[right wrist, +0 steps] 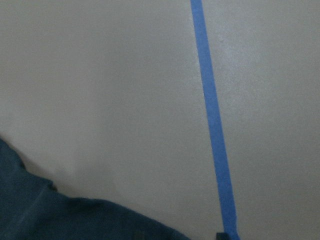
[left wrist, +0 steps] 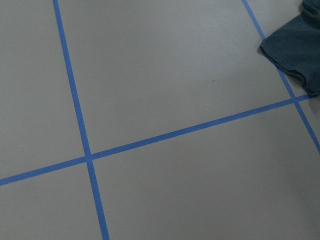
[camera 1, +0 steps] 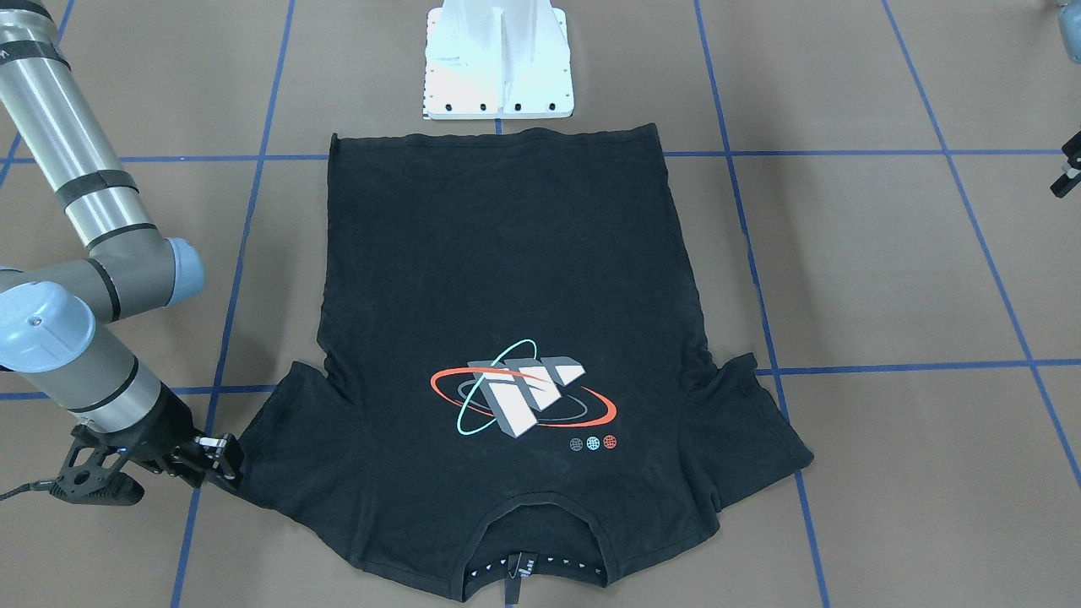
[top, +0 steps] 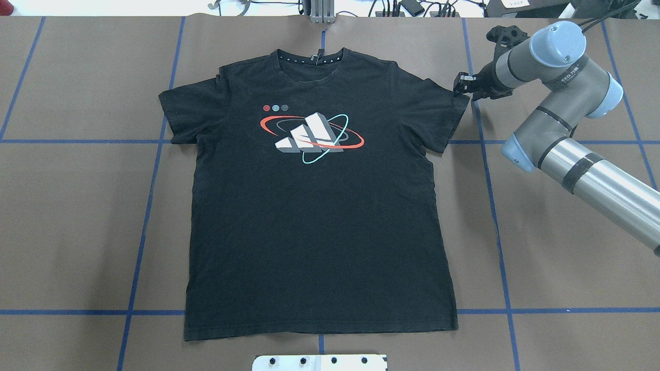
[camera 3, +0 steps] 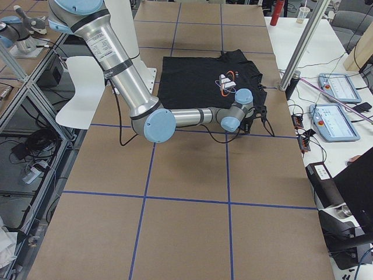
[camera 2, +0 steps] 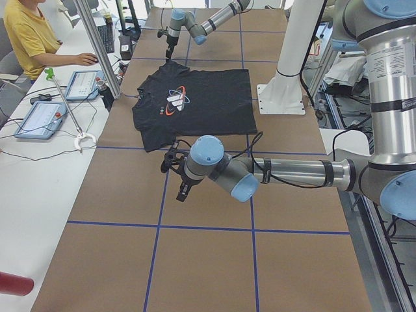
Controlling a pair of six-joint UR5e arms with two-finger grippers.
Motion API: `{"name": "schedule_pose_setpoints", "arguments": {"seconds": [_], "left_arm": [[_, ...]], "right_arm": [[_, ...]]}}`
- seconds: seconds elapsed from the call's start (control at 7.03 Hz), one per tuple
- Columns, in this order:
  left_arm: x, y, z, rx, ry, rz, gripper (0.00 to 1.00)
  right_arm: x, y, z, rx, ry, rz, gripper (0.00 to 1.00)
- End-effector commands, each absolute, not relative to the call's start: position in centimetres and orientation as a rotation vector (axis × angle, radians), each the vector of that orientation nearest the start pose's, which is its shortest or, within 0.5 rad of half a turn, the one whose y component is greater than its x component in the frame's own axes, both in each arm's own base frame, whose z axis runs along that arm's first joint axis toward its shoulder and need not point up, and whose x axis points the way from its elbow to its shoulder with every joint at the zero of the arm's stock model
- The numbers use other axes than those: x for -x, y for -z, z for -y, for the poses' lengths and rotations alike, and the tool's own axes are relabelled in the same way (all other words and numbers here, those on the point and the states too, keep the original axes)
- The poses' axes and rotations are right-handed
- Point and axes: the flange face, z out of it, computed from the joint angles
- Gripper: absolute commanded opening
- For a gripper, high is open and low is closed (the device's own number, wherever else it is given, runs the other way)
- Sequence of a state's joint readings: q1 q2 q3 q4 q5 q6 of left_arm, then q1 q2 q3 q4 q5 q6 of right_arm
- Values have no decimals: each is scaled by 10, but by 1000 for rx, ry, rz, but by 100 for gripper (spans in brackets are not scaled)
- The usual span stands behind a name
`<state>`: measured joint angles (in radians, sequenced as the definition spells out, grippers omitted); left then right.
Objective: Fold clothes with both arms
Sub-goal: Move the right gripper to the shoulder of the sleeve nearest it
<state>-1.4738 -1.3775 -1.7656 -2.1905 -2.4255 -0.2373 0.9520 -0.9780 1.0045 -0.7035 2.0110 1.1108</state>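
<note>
The black T-shirt (top: 319, 216) with the orbit logo lies flat and face up, collar at the far edge; it also shows in the front view (camera 1: 507, 279). My right gripper (top: 460, 85) is low at the outer edge of the sleeve on my right, with its jaws open and holding nothing; it shows in the front view (camera 1: 218, 460) too. The right wrist view shows that sleeve's hem (right wrist: 55, 215) on the table. My left gripper (camera 1: 1066, 167) is off the shirt on my left, open and empty, out of the overhead view. The left wrist view shows a sleeve corner (left wrist: 295, 50).
The brown table (top: 541, 247) carries a grid of blue tape lines (top: 484, 154). The white bolted pedestal base (camera 1: 498, 59) stands by the shirt's bottom hem. A person (camera 2: 26, 39) sits at a side bench with tablets (camera 2: 39, 120) beyond the table's far edge.
</note>
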Motion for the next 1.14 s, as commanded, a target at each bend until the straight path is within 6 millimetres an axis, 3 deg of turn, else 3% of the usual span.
{"name": "schedule_pose_setpoints", "arguments": {"seconds": [0.0, 0.28, 0.43, 0.57, 0.71, 1.0], "left_arm": [[17, -574, 433, -436, -136, -908, 100], [16, -573, 433, -429, -118, -914, 100], [16, -573, 433, -426, -108, -917, 100], [16, -572, 434, -427, -109, -917, 100], [16, -571, 435, -429, -109, -917, 100], [16, -572, 435, -429, -109, -916, 100]], "right_arm": [[369, -486, 673, -260, -259, 930, 3], [365, -485, 674, -259, -260, 935, 0], [356, -459, 676, -269, -254, 983, 0], [353, -427, 662, -243, -201, 1064, 0], [365, -399, 654, -229, -205, 1111, 0], [402, -362, 645, -197, -211, 1148, 0]]}}
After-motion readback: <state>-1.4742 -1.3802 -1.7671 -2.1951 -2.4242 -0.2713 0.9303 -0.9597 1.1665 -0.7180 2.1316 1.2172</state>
